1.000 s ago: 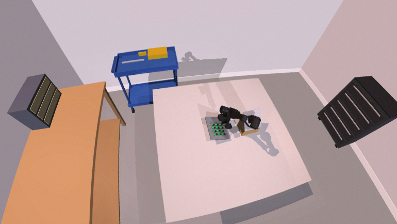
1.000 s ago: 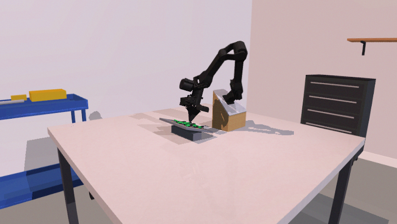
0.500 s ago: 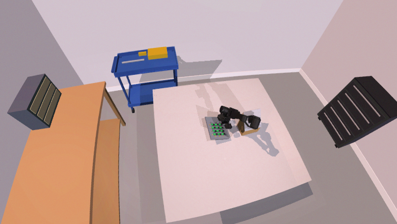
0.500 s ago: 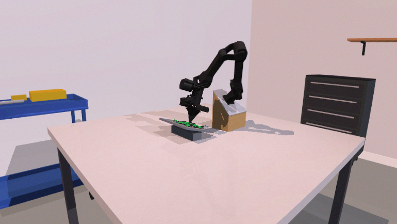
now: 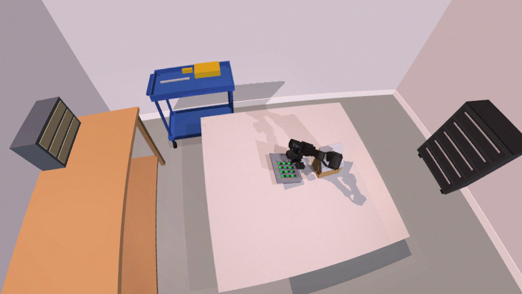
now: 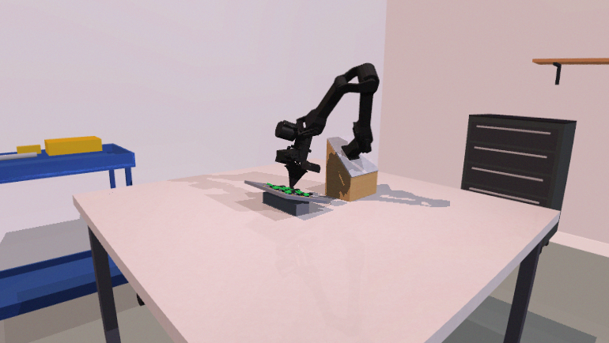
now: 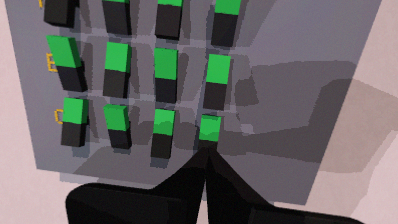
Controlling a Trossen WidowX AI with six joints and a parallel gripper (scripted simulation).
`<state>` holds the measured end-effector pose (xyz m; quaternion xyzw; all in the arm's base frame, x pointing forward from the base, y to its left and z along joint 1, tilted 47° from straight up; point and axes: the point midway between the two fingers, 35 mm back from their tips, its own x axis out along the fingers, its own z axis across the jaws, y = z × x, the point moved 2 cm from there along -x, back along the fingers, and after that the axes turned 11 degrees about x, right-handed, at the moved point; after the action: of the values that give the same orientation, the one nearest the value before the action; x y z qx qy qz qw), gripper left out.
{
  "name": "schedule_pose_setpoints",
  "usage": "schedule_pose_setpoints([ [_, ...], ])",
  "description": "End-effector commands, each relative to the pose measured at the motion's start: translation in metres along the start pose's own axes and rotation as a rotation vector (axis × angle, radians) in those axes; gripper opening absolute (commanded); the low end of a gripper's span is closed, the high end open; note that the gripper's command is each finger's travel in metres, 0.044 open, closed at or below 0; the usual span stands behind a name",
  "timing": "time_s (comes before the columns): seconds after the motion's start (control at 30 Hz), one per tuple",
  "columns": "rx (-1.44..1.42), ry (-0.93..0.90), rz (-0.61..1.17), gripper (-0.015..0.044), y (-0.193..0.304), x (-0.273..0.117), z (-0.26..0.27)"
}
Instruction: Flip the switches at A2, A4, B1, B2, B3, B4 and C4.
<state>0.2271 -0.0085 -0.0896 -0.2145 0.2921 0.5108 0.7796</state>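
The grey panel (image 5: 272, 156) (image 6: 253, 183) (image 7: 305, 30) carries rows of green-and-black rocker switches. My gripper (image 6: 292, 186) (image 7: 207, 153) is shut and empty. Its tips are at the near, black end of switch C4 (image 7: 210, 128) and hide part of it; contact is hard to tell. In the wrist view, B1 (image 7: 65, 55), B2 (image 7: 117, 62), B3 (image 7: 165, 67) and B4 (image 7: 218, 72) lie beyond row C. A2 (image 7: 118, 15) and A4 (image 7: 226, 22) are cut by the top edge. Which ends are raised is hard to tell.
The panel sits tilted on a dark block (image 6: 281, 204) on the pale table (image 5: 255, 226) (image 6: 264, 264). The arm's wooden, grey-topped stand (image 5: 329, 172) (image 6: 362, 185) is close by. Switches C1 (image 7: 74, 120), C2 (image 7: 118, 125) and C3 (image 7: 163, 130) stand beside C4.
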Motion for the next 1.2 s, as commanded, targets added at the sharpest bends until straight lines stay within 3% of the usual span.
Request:
schedule_pose_setpoints([
  [0.0, 0.006, -0.005, 0.001, 0.0000, 0.001, 0.001, 0.000],
  [0.67, 0.006, -0.005, 0.001, 0.0000, 0.001, 0.004, 0.000],
  [0.93, 0.006, 0.004, 0.026, 0.0000, -0.003, -0.060, 0.000],
  [1.17, 0.006, 0.005, 0.026, 0.0000, -0.010, -0.063, 0.008],
])
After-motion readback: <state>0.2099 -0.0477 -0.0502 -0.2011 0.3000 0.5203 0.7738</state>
